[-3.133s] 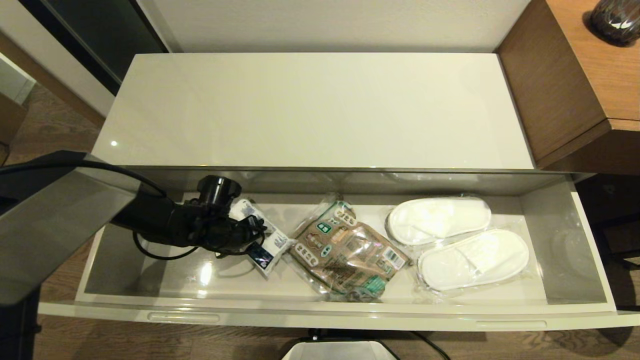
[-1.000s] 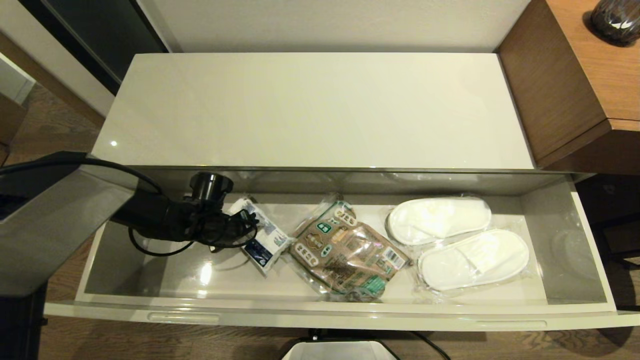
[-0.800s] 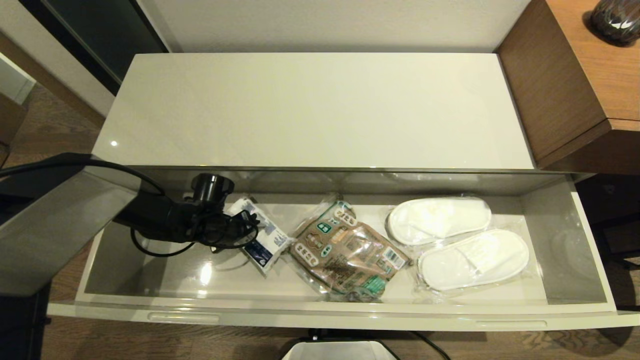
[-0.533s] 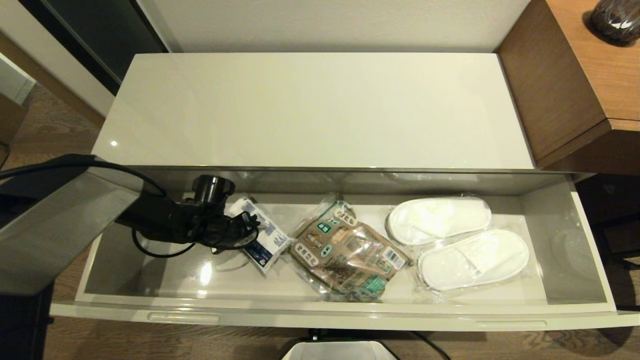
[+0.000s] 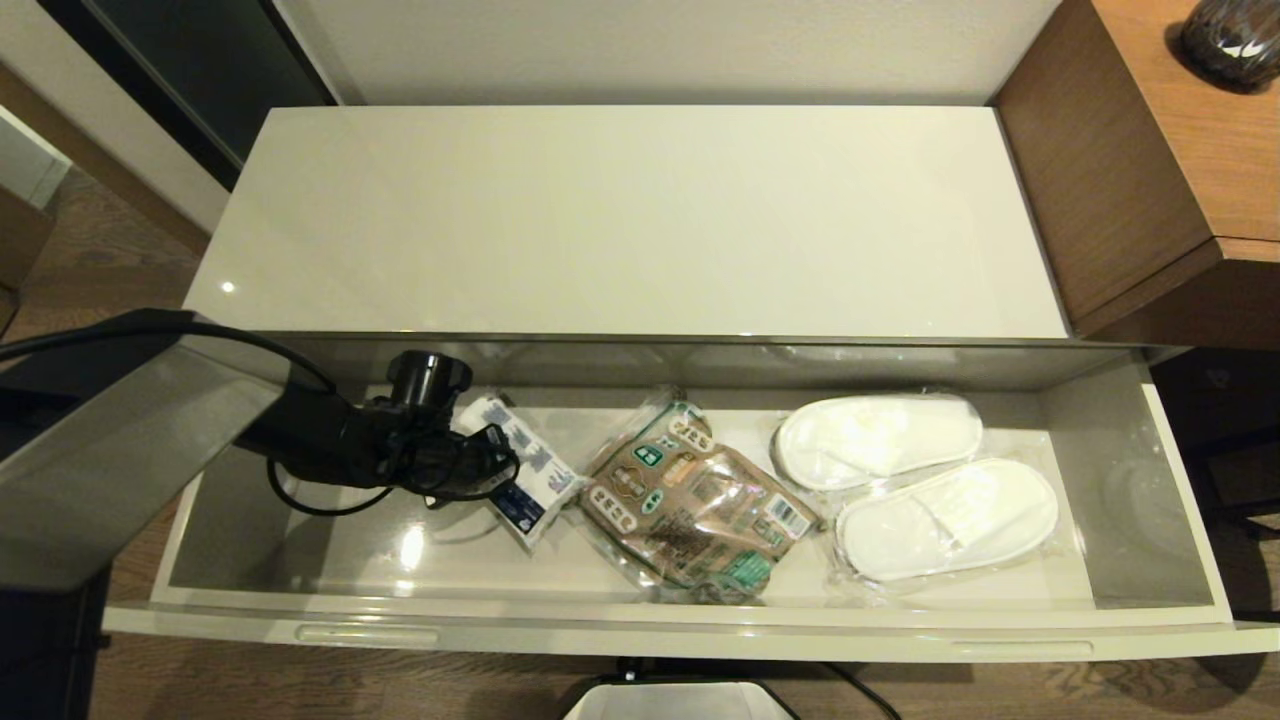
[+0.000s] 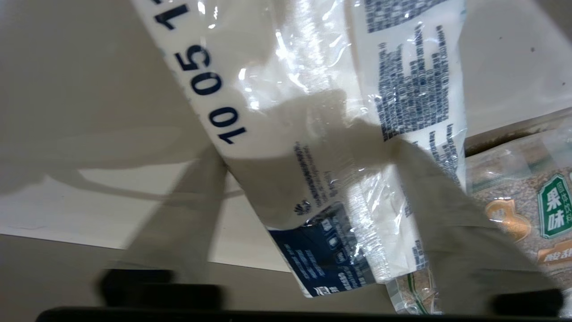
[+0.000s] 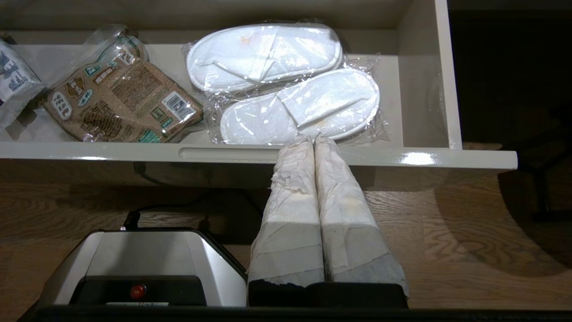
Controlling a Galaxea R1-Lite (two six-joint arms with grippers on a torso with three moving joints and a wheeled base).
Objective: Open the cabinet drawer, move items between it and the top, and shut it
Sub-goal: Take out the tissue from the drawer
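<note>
Head view shows us the drawer pulled fully out below the top, which is bare. Our left gripper reaches into the drawer's left part and sits over the white packet. From the left wrist view we see two fingers spread wide, one on each side of the packet, which is tilted up at an angle; the jaws are open and hold nothing. Just right of the white packet, touching or overlapping its edge, lies the brown packet. Further right in the drawer are the slippers, side by side in clear wrap, near the right wall. Our right gripper hangs in front of the drawer over the wood floor, below the front edge; its two wrapped fingers are pressed together with nothing between them, pointing at the slippers. A desk stands beside the top on the right
</note>
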